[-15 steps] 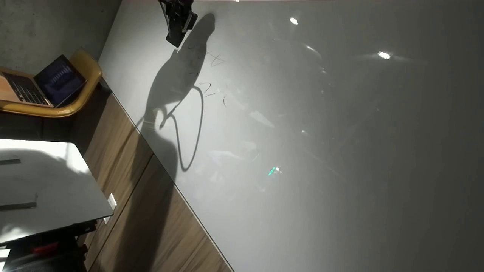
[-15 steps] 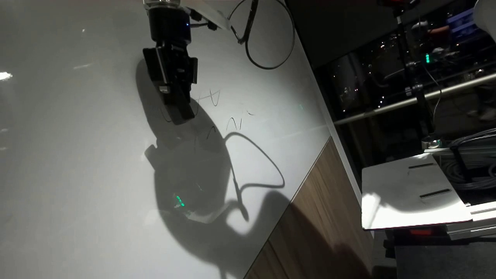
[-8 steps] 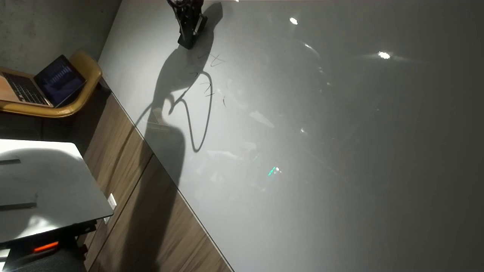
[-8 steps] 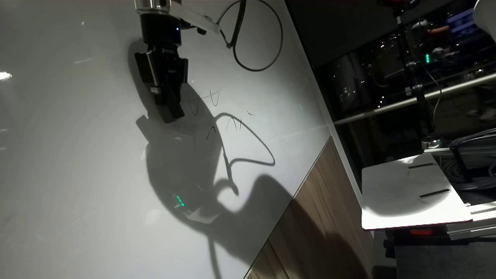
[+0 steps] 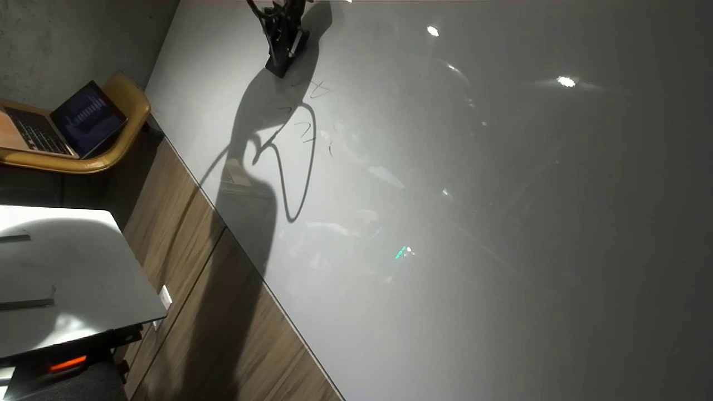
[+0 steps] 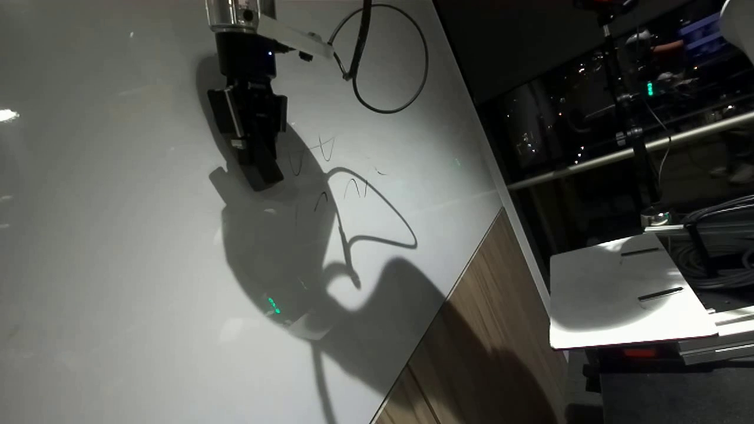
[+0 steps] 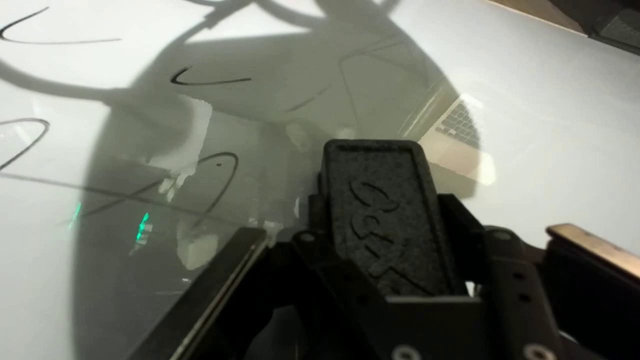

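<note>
Nearest to us, in the lower right part of the wrist view, is the gripper point(image 7: 385, 215), and its jaws are closed on the two long sides of a dark block point(image 7: 387, 190) with letter-like grooves. This block is right of the centre, its free end pointing up the frame. Behind it lies the white surface point(image 7: 40, 305), which has thin dark strokes point(image 7: 210, 82) at the upper left and the left. Whether the block touches this surface, we cannot tell. In our judgement, the step in hand is to hold the block near the marked area; the next move would call for a firm grip and for control of the block's tilt against the surface. Farther away, in an exterior view, we see a wooden panel point(image 5: 278, 356) at the lower left, and a laptop point(image 5: 89, 120) on a yellow chair point(image 5: 94, 165) at the upper left.
</note>
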`<move>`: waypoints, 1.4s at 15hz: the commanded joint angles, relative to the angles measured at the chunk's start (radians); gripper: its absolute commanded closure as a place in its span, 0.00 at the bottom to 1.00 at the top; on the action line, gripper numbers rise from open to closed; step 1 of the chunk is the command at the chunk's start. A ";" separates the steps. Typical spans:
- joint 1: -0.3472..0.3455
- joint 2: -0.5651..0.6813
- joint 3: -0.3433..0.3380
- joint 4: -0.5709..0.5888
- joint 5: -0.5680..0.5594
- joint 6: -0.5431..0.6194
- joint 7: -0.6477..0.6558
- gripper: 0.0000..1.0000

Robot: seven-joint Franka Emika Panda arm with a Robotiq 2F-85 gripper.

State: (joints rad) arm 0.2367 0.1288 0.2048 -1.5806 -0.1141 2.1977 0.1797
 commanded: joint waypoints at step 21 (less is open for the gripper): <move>-0.272 -0.121 -0.240 -0.169 0.104 -0.028 -0.204 0.68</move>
State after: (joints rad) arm -0.0238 0.0058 -0.0242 -1.7388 -0.0279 2.1090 -0.0068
